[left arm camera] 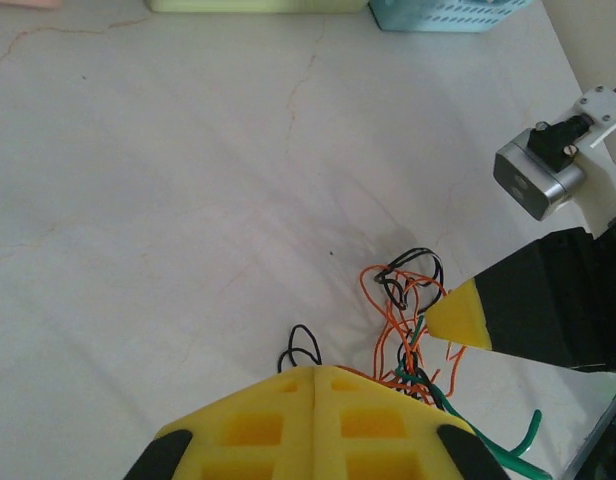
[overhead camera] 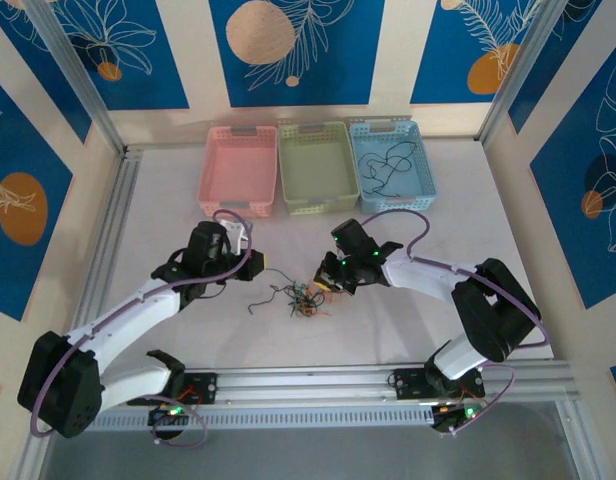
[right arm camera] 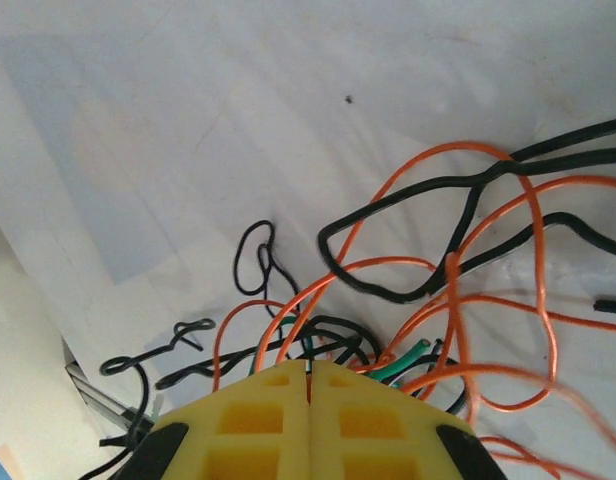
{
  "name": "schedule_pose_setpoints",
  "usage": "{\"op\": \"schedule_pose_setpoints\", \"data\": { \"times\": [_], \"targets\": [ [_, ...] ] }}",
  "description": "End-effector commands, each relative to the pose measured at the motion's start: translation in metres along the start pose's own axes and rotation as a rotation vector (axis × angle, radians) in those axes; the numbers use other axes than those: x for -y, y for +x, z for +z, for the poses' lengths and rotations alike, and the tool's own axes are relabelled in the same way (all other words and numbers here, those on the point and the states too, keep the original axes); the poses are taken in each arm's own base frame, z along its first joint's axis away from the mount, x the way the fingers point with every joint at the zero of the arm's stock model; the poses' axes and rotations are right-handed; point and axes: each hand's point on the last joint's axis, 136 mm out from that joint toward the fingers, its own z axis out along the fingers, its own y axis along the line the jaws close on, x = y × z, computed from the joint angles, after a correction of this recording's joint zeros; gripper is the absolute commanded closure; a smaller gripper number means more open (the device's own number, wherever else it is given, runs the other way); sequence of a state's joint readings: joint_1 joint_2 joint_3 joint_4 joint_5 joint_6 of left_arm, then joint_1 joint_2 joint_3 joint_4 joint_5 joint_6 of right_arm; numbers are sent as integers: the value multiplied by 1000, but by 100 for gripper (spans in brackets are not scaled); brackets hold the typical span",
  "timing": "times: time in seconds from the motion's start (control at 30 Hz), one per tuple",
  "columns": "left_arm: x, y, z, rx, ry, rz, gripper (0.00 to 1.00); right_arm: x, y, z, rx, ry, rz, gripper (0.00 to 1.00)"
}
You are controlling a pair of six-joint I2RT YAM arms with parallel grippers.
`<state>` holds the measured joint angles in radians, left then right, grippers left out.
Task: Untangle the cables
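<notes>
Right hand (right arm camera: 308,372) pinched shut on strand of cables (overhead camera: 306,298); tangle sprawls just ahead of its fingertips on tabletop (overhead camera: 168,230). Left hand (left arm camera: 316,372) clamped too, black loop (left arm camera: 304,328) at its tip, grip unclear. Draw hands apart slowly, low; stop if knot tightens.

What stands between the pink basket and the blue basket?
The green basket stands between the pink basket and the blue basket, all in one row; the top view shows this.
</notes>
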<state>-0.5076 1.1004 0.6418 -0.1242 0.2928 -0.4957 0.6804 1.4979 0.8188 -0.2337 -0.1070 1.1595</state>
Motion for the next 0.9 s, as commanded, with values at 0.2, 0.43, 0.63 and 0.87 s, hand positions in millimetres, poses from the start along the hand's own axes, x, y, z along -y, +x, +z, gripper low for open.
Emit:
{"op": "schedule_pose_setpoints", "data": {
  "times": [0.2,0.43,0.63,0.87],
  "targets": [
    [-11,-8,-40,56,-147,39,100,-9,-14,-47,105,-73,-65,100],
    [-20,-26,-112,172,-325,93,100,52,-57,-80,187,-112,91,100],
    [-20,-29,-163,267,-393,101,100,120,-92,-115,340,-131,258,100],
    [-22,-34,-204,322,-487,142,100,180,-115,-148,468,-163,425,100]
  ]
}}
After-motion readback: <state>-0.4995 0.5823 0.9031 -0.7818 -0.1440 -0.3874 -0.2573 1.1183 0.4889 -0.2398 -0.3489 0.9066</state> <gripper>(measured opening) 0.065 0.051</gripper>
